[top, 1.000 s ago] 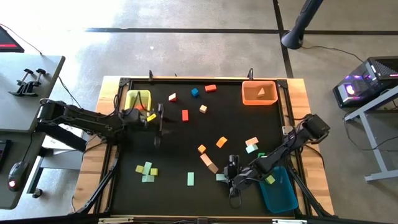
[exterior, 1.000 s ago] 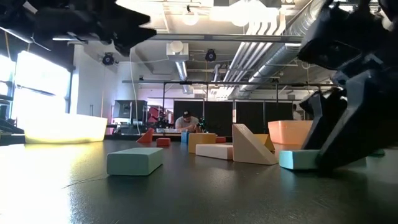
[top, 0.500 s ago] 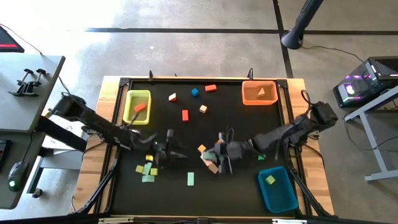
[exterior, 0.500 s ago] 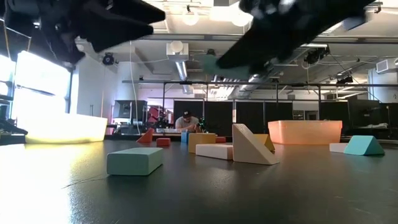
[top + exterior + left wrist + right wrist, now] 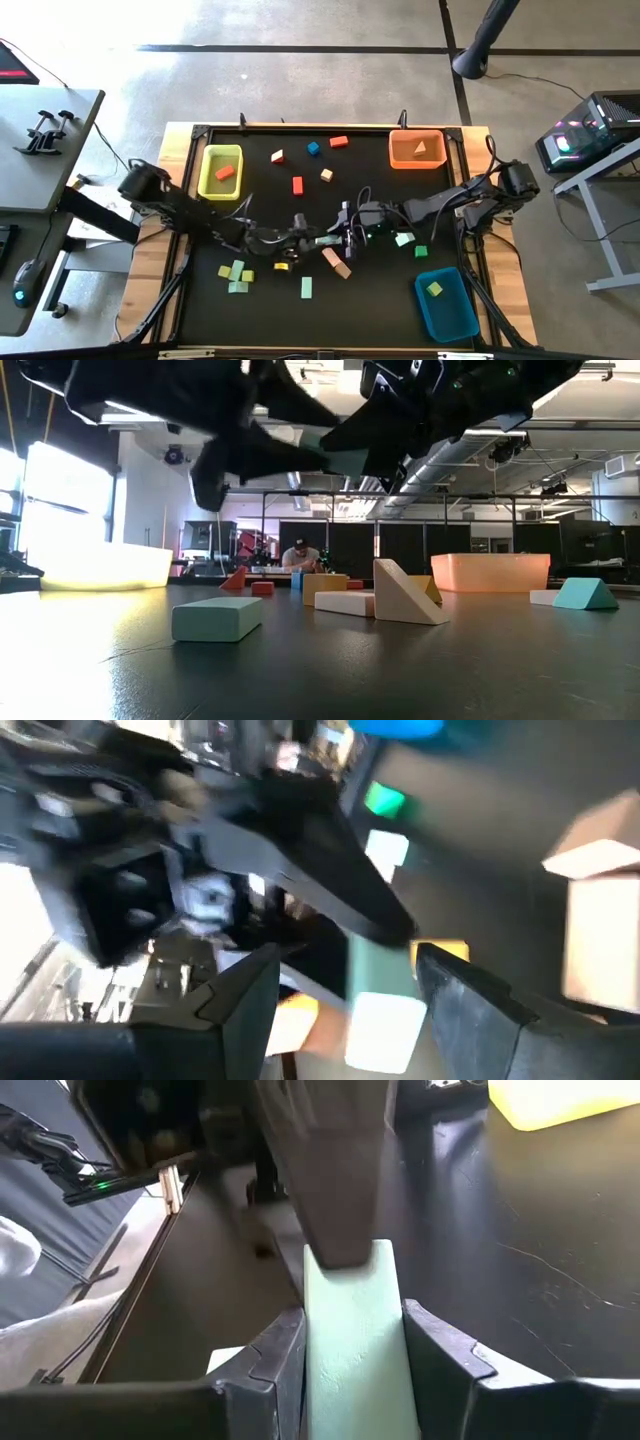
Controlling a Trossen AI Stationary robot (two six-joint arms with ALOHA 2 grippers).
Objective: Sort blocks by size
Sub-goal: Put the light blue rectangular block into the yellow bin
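Grippers met; mint block (image 5: 350,1350) betw. right fingers (image 5: 440,1350).

Yellow bin (image 5: 221,171) near the far left corner of the black surface (image 5: 300,215); orange bin (image 5: 417,150) at the far right corner; blue bin (image 5: 447,303) at the near right corner. Wooden border around the surface. Beyond it: grey side table (image 5: 40,150) with black clamps (image 5: 45,130), computer tower (image 5: 590,135) glowing purple, concrete floor with black tape lines. Across the room, a seated person (image 5: 297,553).
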